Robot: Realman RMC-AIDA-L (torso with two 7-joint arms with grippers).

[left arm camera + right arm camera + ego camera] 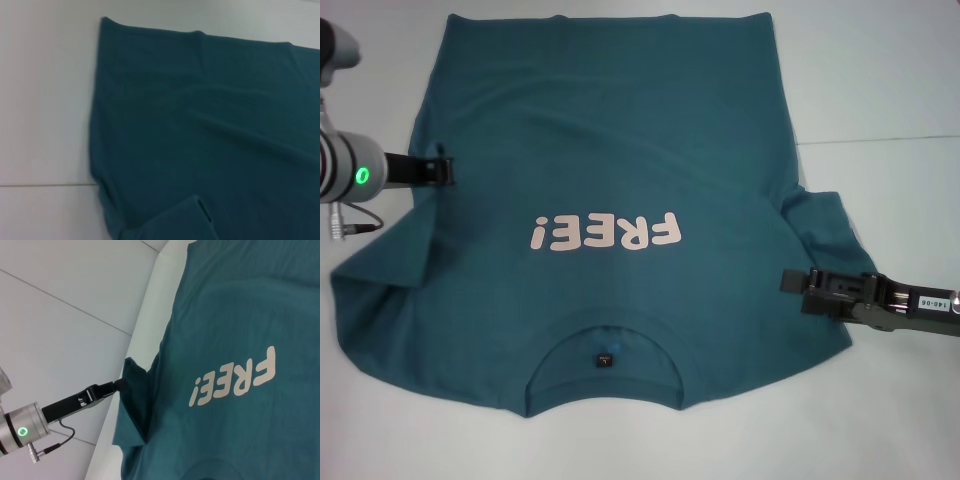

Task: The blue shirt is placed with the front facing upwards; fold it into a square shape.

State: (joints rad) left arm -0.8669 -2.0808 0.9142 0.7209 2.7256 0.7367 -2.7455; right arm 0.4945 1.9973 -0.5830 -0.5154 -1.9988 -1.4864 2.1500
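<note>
Teal-blue shirt (620, 150), pale pink lettering (605, 233)

Silver wrists, green light, black grippers

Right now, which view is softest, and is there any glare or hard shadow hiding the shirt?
Left wrist view: softest, the blue shirt blurred, its weave lost. Head view: sharp, even light, lettering crisp, only faint shadow at the hem. Right wrist view: fairly sharp, no glare; the left hand reads clearly at the sleeve edge.
</note>
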